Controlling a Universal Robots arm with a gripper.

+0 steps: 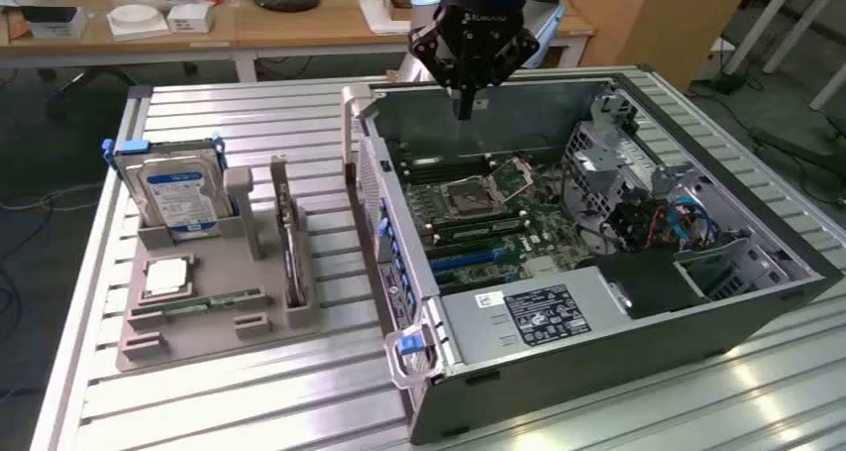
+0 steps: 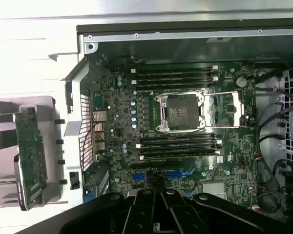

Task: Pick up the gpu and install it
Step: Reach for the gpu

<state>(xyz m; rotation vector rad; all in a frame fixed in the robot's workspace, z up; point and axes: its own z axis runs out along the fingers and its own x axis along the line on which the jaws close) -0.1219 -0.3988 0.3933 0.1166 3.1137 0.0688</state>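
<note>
The gpu (image 1: 293,258) stands on edge in a slot of the grey holder tray (image 1: 238,324), on the exterior view's left of the open computer case (image 1: 595,273). In the wrist view the gpu (image 2: 30,156) shows its green circuit board beside the case's outer wall. My gripper (image 1: 463,109) hangs above the far part of the case, well away from the card. Its fingers are shut together with nothing between them. The wrist view has the gripper (image 2: 158,184) over the motherboard (image 2: 185,122), above the blue expansion slots (image 2: 178,174).
The tray also holds a silver hard drive with a blue label (image 1: 178,188), a processor chip (image 1: 165,276) and a narrow green memory stick (image 1: 212,300). Inside the case lie the processor socket (image 2: 180,112), cables and a drive cage (image 1: 648,208). A wooden desk (image 1: 264,25) stands behind.
</note>
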